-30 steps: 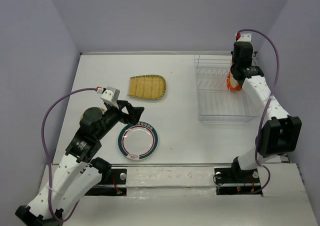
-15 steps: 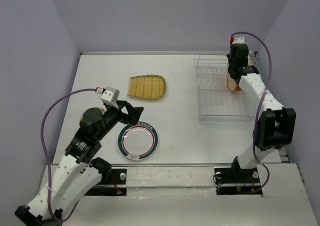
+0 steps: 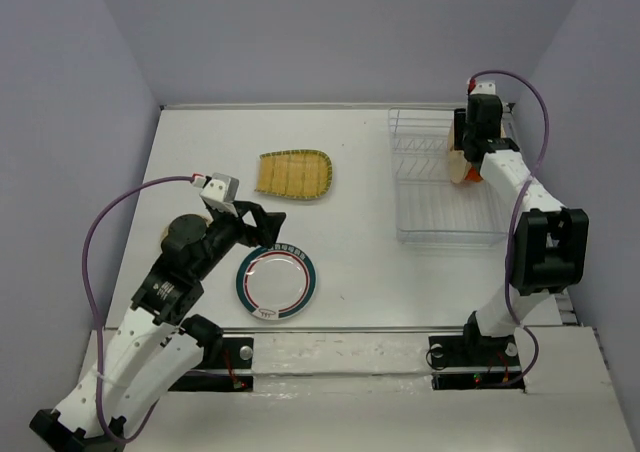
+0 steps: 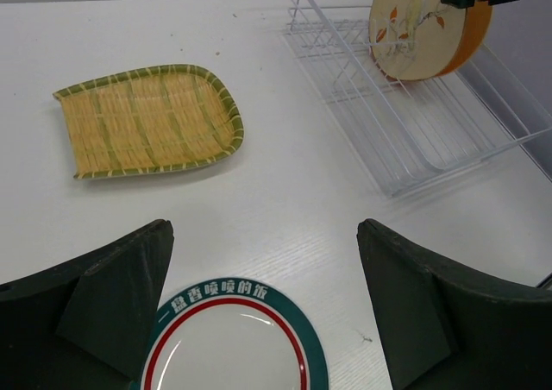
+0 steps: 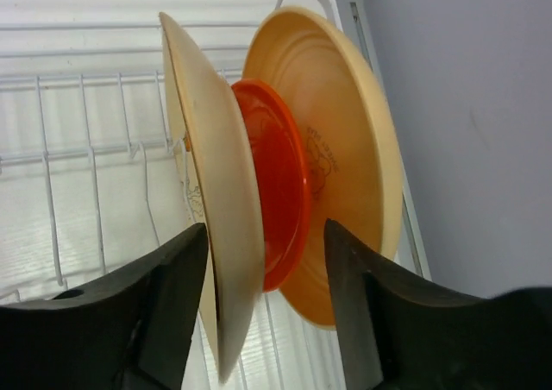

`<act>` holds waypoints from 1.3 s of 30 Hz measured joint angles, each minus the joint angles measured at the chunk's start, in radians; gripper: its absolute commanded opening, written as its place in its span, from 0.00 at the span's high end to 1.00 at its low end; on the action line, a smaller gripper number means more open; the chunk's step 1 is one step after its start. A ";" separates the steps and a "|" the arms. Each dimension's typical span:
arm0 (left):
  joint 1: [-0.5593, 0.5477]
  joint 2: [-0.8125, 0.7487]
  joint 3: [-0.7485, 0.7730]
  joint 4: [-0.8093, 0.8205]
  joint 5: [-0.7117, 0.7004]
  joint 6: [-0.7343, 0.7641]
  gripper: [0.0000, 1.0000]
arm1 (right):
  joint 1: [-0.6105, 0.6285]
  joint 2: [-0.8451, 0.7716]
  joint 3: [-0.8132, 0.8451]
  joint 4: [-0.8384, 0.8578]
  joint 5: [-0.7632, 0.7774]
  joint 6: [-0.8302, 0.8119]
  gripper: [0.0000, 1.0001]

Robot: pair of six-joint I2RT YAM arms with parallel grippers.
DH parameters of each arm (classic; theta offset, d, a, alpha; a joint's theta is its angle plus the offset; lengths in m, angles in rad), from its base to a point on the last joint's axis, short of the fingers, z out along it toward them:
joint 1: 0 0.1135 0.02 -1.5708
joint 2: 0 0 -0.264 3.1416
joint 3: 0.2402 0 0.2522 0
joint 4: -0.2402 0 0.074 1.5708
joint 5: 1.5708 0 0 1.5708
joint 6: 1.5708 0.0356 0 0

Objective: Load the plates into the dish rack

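Counter [image 3: 360, 172]: white, walled on the far, left and right sides. A broad bare strip runs between the loose plates and the rack.

Dish rack [image 3: 440, 212]: in the far right corner, its long side along the right edge. Bare wire dividers run from the standing plates toward the left edge.

Left gripper [image 3: 268, 230]: jaws wide, holding nothing. It hovers over the far rim of the green-rimmed plate, near the counter's near edge and left of centre.

Right gripper [image 5: 263, 235]: over the far end of the rack, fingers parted and straddling the top rims of the cream and orange-red plates. There is a visible gap on the right finger's side. Whether the left finger touches cannot be told.

Yellow-orange plate [image 5: 354, 148]: upright in the rack, closest to the right edge.

Fan-shaped plate [image 3: 292, 174]: flat in the far half, left of centre, well apart from the rack.

Green-rimmed plate [image 3: 276, 282]: flat, close to the near edge, with open counter to its right.

Cream bird plate [image 4: 414, 23]: upright in the rack, printed face toward the left edge.

Orange-red plate [image 5: 276, 174]: upright, sandwiched between the cream and yellow-orange plates.
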 measured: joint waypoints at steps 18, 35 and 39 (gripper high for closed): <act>0.014 0.028 0.000 -0.024 -0.222 -0.016 0.01 | 0.383 -0.232 -0.032 0.076 -0.252 0.350 0.32; 0.016 -0.284 0.060 0.024 -0.410 -0.001 0.01 | 0.941 0.513 0.282 0.323 -0.470 0.795 0.41; 0.016 -0.340 0.002 0.027 -0.410 -0.001 0.01 | 0.968 0.648 0.430 0.322 -0.512 0.858 0.41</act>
